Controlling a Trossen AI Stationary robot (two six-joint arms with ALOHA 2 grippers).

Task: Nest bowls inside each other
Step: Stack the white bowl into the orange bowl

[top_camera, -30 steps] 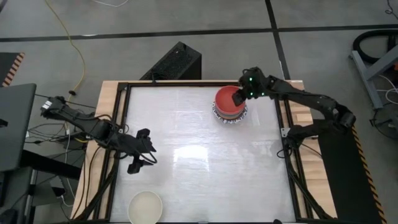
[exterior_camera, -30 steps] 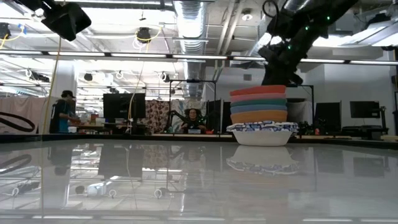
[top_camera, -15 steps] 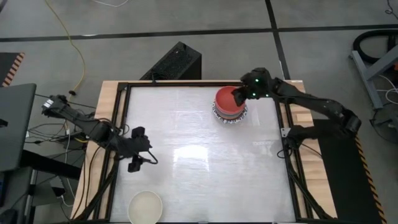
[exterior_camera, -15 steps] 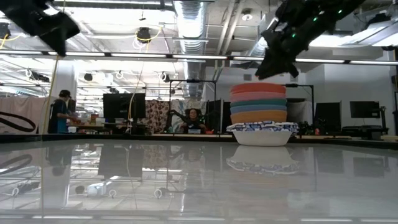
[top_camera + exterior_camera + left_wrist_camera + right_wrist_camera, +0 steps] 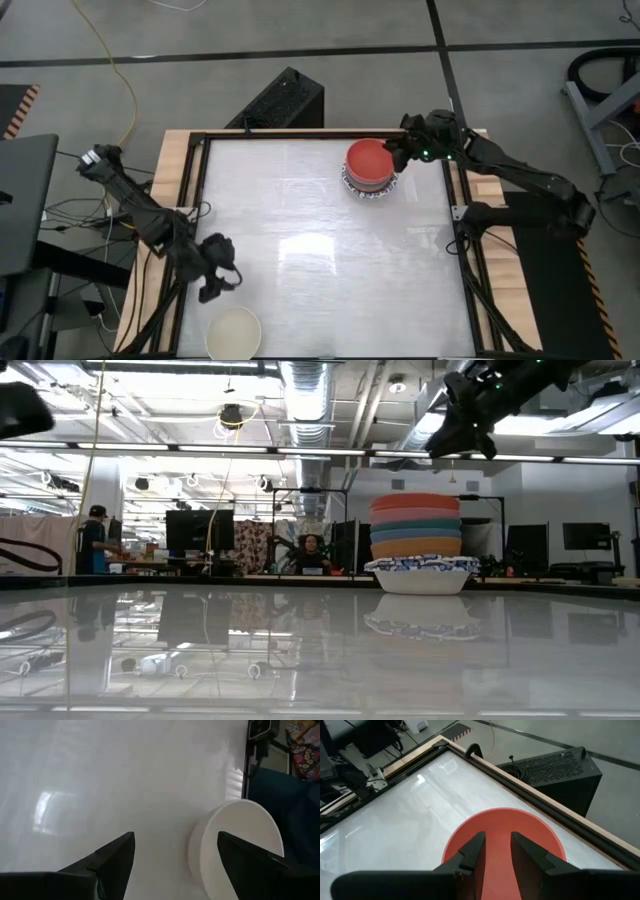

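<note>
Fingers of the left gripper [image 5: 172, 857] stand wide apart with nothing between them, above the table [image 5: 320, 270] near its front left corner. The cream bowl [image 5: 237, 847] lies upright on the table just ahead of those fingers, off toward one fingertip rather than centred in the gap, and is not touched. In the high view it sits at the front edge [image 5: 234, 333], just in front of the left gripper [image 5: 213, 275].

The right gripper [image 5: 495, 847] holds its fingers a little apart, gripping nothing, above and just beside the stack of bowls [image 5: 420, 543] near the table's back edge, toward the right. The red bowl [image 5: 369, 159] tops that stack; below it the low view shows further coloured bowls resting in a white bowl with a blue patterned rim [image 5: 422, 572].
</note>
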